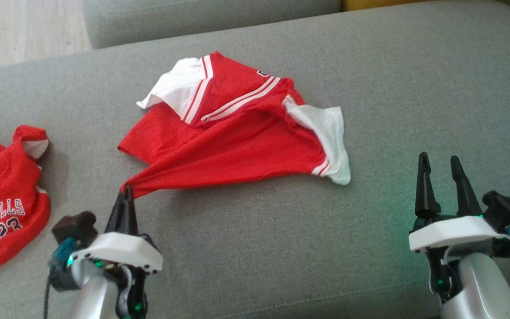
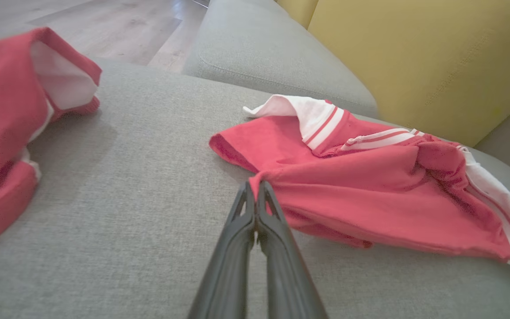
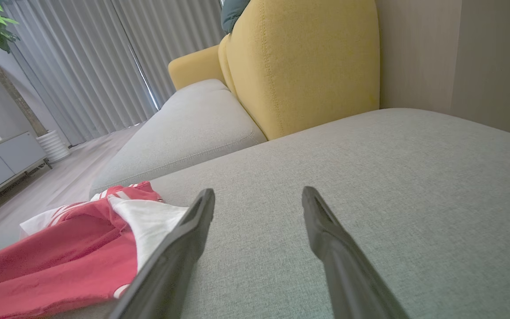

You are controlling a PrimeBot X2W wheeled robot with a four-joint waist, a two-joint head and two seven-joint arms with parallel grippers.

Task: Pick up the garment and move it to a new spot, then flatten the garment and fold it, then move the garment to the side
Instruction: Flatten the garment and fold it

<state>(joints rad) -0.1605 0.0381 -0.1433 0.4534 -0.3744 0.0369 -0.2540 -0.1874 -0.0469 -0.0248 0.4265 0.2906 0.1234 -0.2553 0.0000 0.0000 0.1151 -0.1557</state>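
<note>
- From my remote station: the garment point(image 1: 237, 141), a red knit shirt with white sleeves and white-striped trim, lies rumpled near the middle of the grey sofa cushion point(image 1: 392, 88). One red hem corner is drawn into a taut point toward my left side.
- My left gripper point(image 1: 127, 191) has its two dark, tapered fingers pressed together on that red corner. The left wrist camera shows the cloth bunched right at the fingertips point(image 2: 267, 208).
- The left arm rises from the lower left of the head view, white at the wrist, fingers aimed up toward the shirt.
- My right gripper point(image 1: 441, 168) stands with its jaws wide apart and nothing between them, over bare cushion, well to the right of the shirt's white sleeve.
- The cushion is coarse woven fabric with rounded edges; a mustard-yellow backrest point(image 3: 303, 66), stitched along its seam, stands behind it.
- A second red jersey point(image 1: 2, 199), lettered BULLS 23, lies crumpled at the cushion's far left, apart from the garment.
</note>
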